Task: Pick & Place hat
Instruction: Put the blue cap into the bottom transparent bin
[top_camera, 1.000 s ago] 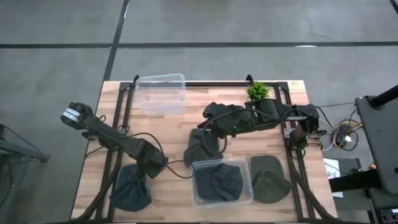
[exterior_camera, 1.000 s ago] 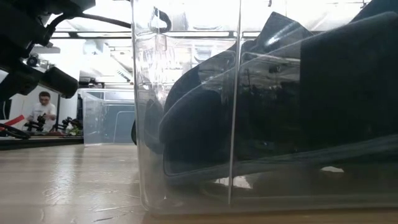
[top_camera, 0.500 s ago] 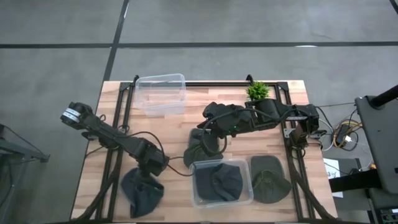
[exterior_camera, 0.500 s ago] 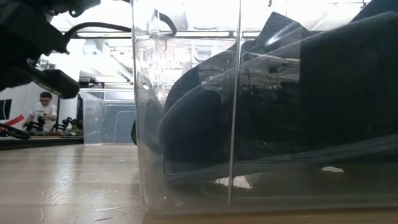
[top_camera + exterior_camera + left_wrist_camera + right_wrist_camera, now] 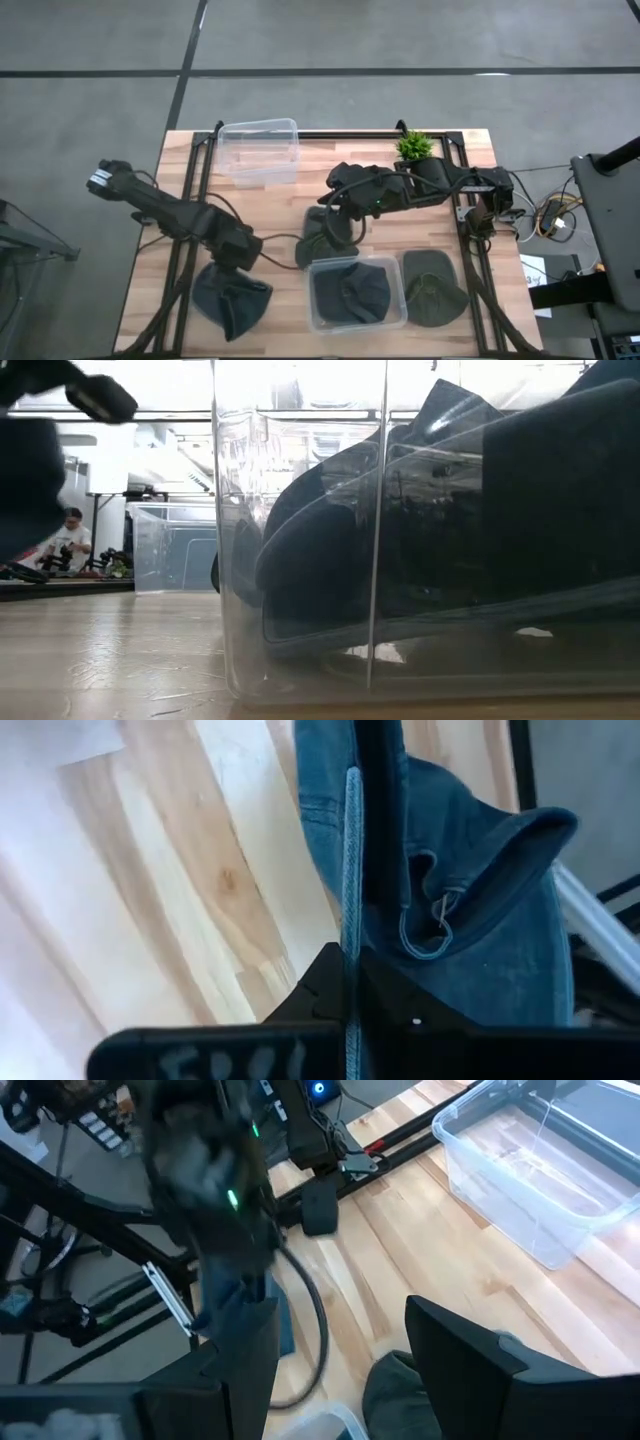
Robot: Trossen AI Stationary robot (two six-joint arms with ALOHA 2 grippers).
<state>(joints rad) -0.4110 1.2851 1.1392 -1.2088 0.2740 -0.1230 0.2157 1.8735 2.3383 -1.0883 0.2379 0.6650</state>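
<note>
Dark blue fabric hat point(image 5: 232, 297) hung above the near-left part of the light wooden slatted table point(image 5: 270, 215), pinched by the left gripper point(image 5: 236, 270), whose fingers were clamped on a fold of its cloth; the left wrist view showed the blue denim-like fabric point(image 5: 470, 920) bunched between them. A second ago that gripper was only part open at the hat; it had since snapped closed, and the hat had shifted toward the clear plastic bin holding another dark hat point(image 5: 357, 293), its shape pulled more pointed. The left arm's far joint had swung outward beyond the table's left edge.

Right gripper point(image 5: 335, 232) unchanged, jaws parted over a dark hat point(image 5: 318, 240) at table centre, not visibly gripping it.

An olive green hat point(image 5: 433, 287) lay beside the filled bin. An empty clear plastic bin point(image 5: 260, 151) stood at the far edge, with bare boards between it and the held hat. A small green potted plant point(image 5: 414, 148) sat at the far right.
</note>
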